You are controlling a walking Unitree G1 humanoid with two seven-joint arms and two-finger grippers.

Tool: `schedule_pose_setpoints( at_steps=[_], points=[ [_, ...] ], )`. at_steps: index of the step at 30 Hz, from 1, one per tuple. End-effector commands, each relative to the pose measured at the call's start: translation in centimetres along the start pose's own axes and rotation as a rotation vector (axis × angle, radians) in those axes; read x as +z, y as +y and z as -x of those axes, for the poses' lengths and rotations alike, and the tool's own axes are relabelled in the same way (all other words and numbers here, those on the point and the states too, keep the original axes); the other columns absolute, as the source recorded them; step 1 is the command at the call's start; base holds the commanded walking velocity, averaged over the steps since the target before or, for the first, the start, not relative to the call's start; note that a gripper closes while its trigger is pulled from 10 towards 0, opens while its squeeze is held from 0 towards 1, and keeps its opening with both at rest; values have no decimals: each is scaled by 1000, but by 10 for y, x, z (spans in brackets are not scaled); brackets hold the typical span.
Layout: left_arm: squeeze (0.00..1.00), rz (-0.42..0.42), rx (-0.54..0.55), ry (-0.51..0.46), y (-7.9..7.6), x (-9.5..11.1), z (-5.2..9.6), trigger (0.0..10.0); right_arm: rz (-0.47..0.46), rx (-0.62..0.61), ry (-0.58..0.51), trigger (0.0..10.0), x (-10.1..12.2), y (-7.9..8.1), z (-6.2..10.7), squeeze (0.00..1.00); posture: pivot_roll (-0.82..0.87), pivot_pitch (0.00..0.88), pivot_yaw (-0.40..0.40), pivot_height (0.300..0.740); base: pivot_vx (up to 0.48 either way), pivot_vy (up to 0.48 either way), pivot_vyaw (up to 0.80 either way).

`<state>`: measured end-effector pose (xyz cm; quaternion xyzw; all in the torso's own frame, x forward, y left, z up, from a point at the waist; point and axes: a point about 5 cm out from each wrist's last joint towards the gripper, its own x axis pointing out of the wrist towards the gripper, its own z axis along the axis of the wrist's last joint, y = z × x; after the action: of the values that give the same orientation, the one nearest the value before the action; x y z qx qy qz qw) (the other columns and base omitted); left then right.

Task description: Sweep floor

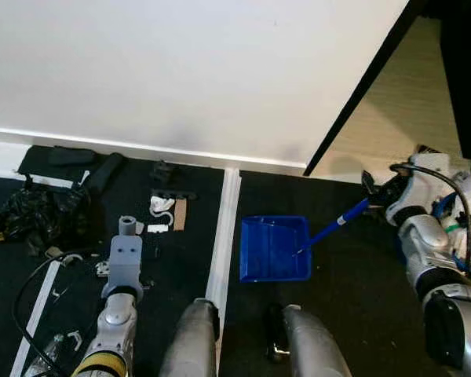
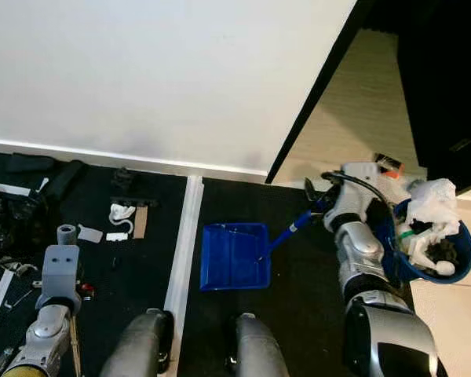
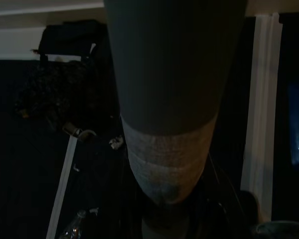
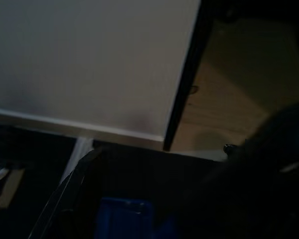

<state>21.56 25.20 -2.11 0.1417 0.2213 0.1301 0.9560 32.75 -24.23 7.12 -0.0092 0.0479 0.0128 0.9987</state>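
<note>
Dustpan [image 1: 275, 249] lies flat on the dark floor mat [image 1: 353, 259], mouth toward the left debris [image 1: 162, 216], ready to catch sweepings. Right gripper [image 1: 374, 196] clamps its blue handle [image 1: 335, 226]. Left gripper [image 1: 126, 250] holds a grey pole [image 3: 164, 99], probably the broom.

I'm seeing the blue dustpan [image 1: 275, 249] lying flat on the black floor mat [image 1: 345, 259], just right of the white strip [image 1: 223, 236], its open mouth facing left. Its blue handle [image 1: 339, 223] is angling up to the right. Litter [image 1: 162, 216] is sitting scattered across the left mat.
</note>
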Motion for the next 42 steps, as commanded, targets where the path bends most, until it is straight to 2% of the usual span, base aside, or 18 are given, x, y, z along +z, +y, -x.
schedule_pose_setpoints(
  at_steps=[1,8,18,23,35,42],
  points=[
    [0,-7,0,5,-3,-3,4,10000,-3,-5,30,10000,-8,-1,4,0,177,240,-73,740,0,0,0],
    [0,-17,-6,-42,4,7,5,10000,13,-69,8,10000,-6,-5,5,0,203,268,-59,740,0,0,0],
    [0,-25,-20,-130,14,24,9,10000,-49,-148,-42,10000,4,-16,2,0,250,321,-33,740,0,0,0],
    [0,-20,-8,-152,16,29,10,10000,-52,-151,-56,10000,10,-15,-1,0,264,330,-31,740,0,0,0],
    [0,-13,6,-139,17,24,12,10000,-58,-121,-81,10000,19,-11,-7,0,265,328,-44,740,0,0,0],
    [0,-7,5,-119,17,19,12,10000,-45,-121,-75,10000,20,-13,-8,0,266,327,-41,740,0,0,0]
  ],
)
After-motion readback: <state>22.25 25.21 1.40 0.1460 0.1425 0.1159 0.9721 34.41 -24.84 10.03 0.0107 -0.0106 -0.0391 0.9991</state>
